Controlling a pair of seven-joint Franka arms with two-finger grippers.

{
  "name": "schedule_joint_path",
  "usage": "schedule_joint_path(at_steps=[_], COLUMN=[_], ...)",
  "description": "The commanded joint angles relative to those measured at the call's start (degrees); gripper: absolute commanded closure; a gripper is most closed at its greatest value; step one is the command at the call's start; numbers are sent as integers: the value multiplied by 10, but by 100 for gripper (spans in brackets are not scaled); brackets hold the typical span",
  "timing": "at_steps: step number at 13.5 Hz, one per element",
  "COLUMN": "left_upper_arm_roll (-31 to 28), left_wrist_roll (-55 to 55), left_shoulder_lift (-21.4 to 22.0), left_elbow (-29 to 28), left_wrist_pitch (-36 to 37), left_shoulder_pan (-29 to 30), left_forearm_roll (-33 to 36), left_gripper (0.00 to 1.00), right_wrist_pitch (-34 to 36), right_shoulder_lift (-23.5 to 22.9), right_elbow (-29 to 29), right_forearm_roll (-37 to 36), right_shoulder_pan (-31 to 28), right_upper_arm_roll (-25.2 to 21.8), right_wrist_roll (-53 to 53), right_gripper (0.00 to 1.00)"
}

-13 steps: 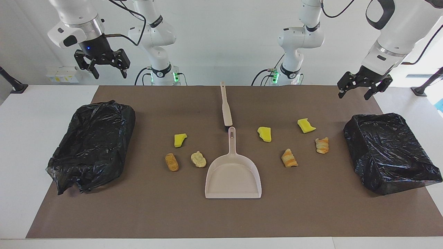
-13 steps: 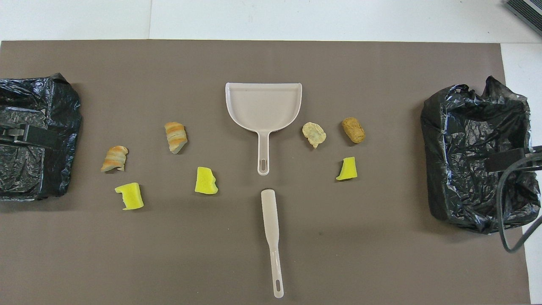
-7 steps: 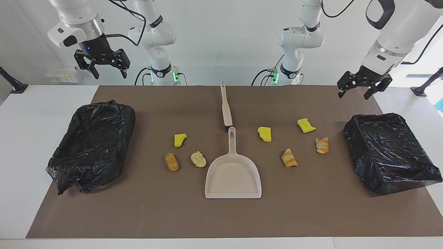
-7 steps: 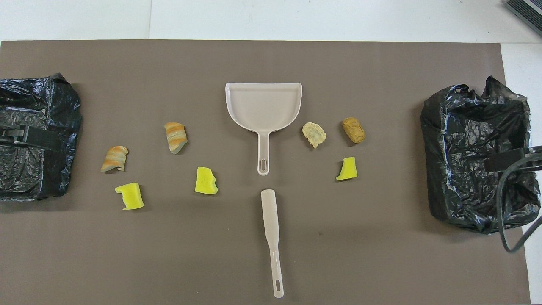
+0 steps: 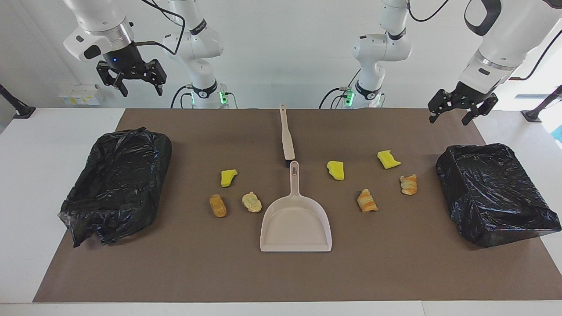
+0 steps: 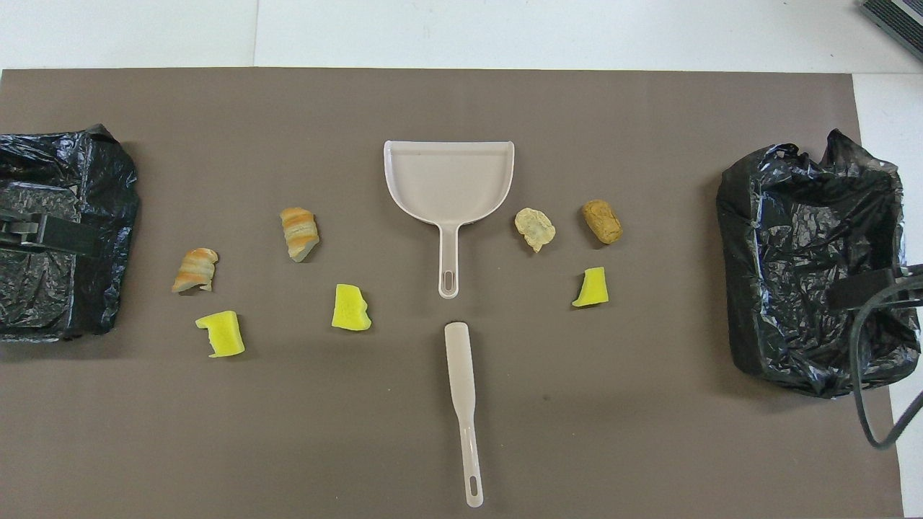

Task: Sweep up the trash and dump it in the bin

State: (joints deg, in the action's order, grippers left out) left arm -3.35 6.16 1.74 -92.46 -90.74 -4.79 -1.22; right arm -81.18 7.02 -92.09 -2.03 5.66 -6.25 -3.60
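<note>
right end effector (image 5: 138, 85) rose; crinkly bin (image 5: 115, 184) untouched.

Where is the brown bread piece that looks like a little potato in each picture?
Facing view: the brown bread piece sits low and left of centre, beside the pale yellow piece.
Overhead view: it sits right of centre, nearer the picture's right edge than that pale piece.
Shared landmark: the dustpan lies in the middle of both.

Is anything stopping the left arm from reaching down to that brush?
Probably not. The brush lies alone on the mat, handle toward the robots, nothing on it. The left gripper hangs open, empty, near a black-bagged bin.
</note>
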Motion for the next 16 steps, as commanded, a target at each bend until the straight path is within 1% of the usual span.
schedule_joint_path(at_steps=[1, 9, 14, 16], left_upper_arm_roll=[3, 3, 5, 7], left_wrist_roll=[5, 5, 4, 4], left_shoulder_lift=[8, 5, -5, -16], left_elbow=[-3, -2, 1, 2], left_wrist_pitch=[11, 9, 2, 0], left_shoulder_pan=[5, 2, -4, -7], left_forearm_roll=[3, 2, 1, 0], left_gripper=[0, 0, 0, 0], right_wrist_pitch=[-6, -6, -4, -4], right_shoulder_lift=[17, 18, 18, 21], right_elbow=[-21, -22, -23, -27], right_forearm_roll=[-3, -3, -3, -3], right_shoulder_pan=[-7, -7, -7, -7], right_upper_arm_roll=[3, 2, 1, 1], right_wrist_roll=[-17, -18, -19, -19], right_gripper=[0, 0, 0, 0])
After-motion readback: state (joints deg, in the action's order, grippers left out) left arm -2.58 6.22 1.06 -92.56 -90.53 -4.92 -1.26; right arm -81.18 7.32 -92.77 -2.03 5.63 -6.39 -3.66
